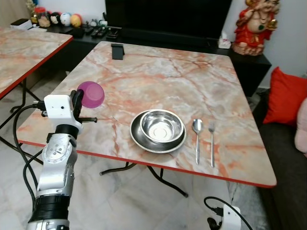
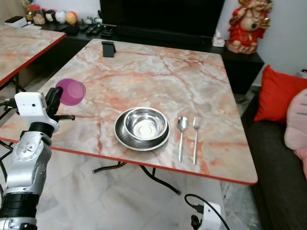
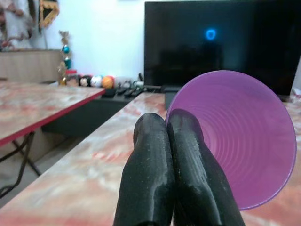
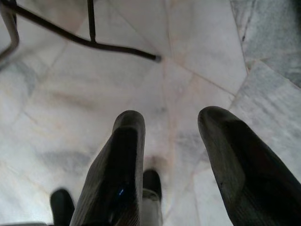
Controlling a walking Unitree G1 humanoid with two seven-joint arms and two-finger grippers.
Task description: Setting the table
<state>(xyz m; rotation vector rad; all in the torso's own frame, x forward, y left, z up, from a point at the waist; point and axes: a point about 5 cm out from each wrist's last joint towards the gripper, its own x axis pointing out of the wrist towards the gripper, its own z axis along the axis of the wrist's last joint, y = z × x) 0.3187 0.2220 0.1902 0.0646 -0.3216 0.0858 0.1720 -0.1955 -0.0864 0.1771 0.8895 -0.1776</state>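
Head views: the marble table carries one steel bowl nested in one steel plate, with one spoon and one fork lying side by side just beside them. One purple cup is held over the table's left edge by the left gripper.

Left wrist view: both fingers are pressed together, pinching the cup's rim.

Right wrist view: the right gripper hangs over the tiled floor, its two fingers spread apart, holding nothing.
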